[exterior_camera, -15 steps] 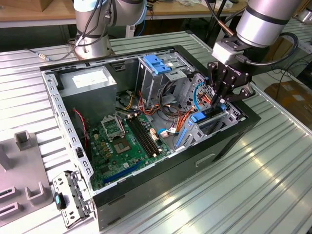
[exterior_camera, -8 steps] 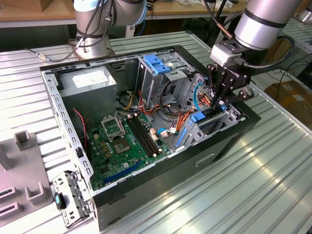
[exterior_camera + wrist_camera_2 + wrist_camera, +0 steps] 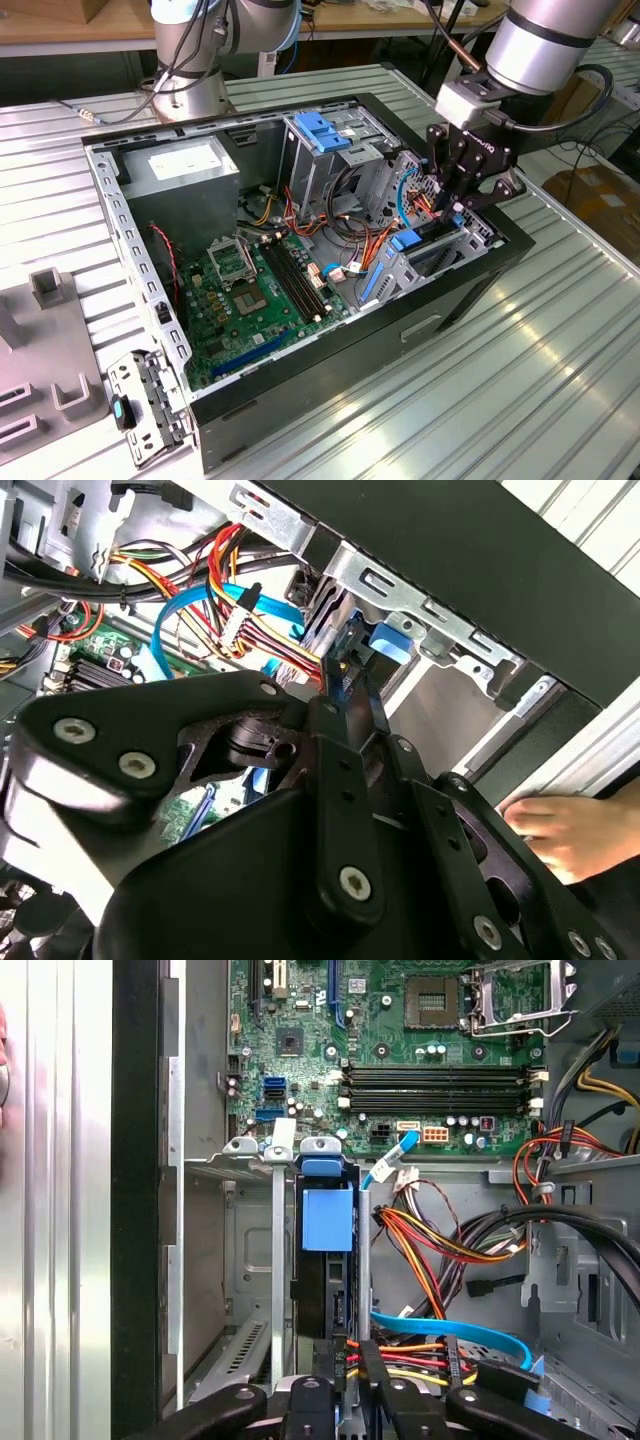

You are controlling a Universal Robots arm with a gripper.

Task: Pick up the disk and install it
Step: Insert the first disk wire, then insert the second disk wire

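Black claw [image 3: 345,1385] part open at the disk's [image 3: 327,1260] near edge, disk upright in drive bay [image 3: 255,1260], motherboard [image 3: 400,1050] beyond

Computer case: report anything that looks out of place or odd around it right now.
A person's hand rests beside the computer case in the second wrist view, close to the gripper working over the drive bay, where the disk stands on edge. Loose cables crowd that bay. Nothing looks damaged or spilled.
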